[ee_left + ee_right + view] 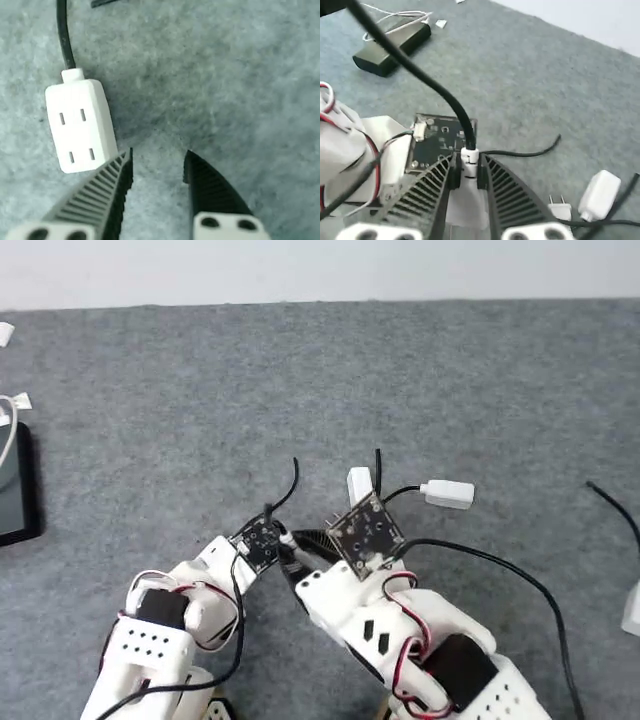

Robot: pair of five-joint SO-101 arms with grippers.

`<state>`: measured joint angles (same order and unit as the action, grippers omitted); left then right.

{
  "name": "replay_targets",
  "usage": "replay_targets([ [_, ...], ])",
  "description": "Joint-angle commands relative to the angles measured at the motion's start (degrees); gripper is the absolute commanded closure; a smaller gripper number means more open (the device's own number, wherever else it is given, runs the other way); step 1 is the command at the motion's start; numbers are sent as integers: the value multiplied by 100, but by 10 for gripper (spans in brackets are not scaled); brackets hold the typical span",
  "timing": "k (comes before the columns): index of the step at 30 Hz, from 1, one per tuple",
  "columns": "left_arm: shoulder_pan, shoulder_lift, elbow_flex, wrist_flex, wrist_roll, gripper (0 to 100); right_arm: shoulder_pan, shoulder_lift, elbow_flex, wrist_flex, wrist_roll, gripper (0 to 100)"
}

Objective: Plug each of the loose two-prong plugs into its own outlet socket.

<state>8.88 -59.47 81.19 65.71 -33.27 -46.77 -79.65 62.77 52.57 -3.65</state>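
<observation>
A white outlet block (80,125) with two pairs of slots lies flat on the grey carpet, its black cord (62,30) leading away. My left gripper (157,161) hangs open just beside the block's near end, one fingertip (122,167) almost at its corner, nothing between the fingers. My right gripper (468,161) is shut on a white plug (469,165), whose black cord (410,67) rises past the camera. A loose two-prong plug (560,207) and another white outlet block lie close by. From above, both arms meet at the centre, with white outlet blocks just beyond.
A black device (18,480) with white wires sits at the left edge, also seen in the right wrist view (390,45). Loose black cables (290,485) (615,510) trail over the carpet. A white piece (632,610) lies at the right edge. The far carpet is open.
</observation>
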Motion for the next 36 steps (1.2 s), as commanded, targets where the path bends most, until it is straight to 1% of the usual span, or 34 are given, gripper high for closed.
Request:
replay_targets([
  [1,202,-35,-48,123,-378,903,-127,180,-360,-136,62,991],
  [9,158,-35,-48,53,-308,901,-127,136,-246,-84,35,991],
  [12,141,-35,-40,-123,220,901,-127,127,-185,-84,35,991],
  [14,132,-35,-40,-185,396,901,-127,127,-185,-84,35,991],
  [19,-360,-35,-66,-299,413,880,-127,136,-202,75,53,991],
  [23,-510,-53,-84,-422,642,877,-127,163,-202,347,79,991],
  [27,-484,-70,-84,-422,642,877,-136,163,-167,558,290,991],
  [33,-448,-79,-84,-431,615,877,-136,180,-53,523,281,991],
  [36,-202,-79,-84,-378,484,878,-136,180,-35,523,273,991],
])
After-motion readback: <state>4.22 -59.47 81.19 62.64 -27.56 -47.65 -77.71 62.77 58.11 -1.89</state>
